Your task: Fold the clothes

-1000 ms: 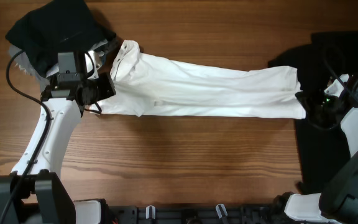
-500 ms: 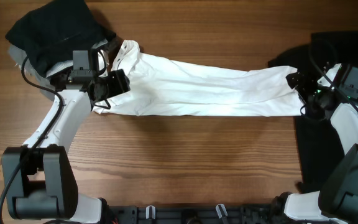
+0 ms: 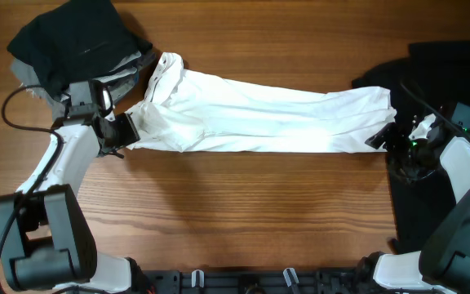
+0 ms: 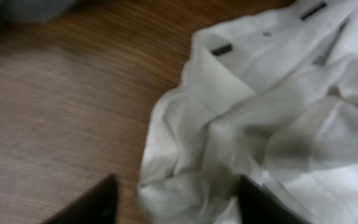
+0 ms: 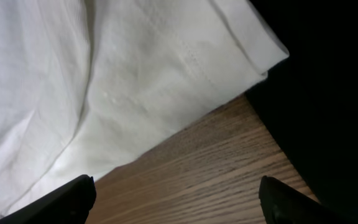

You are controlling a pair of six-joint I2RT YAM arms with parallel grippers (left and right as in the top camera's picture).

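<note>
White short-sleeved cotton T-shirt (image 3: 259,118), folded into a long strip, spans the wooden tabletop (image 3: 243,212). Left hand (image 4: 176,204) half-open astride its left end; right hand (image 5: 176,196) wide, empty, beside the right hem. Next, probably: pinch both ends, fold crosswise.

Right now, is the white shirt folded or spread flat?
Folded lengthwise, roughly: the white shirt lies as a long narrow band on the table, layers doubled and rumpled at its collar end.
</note>
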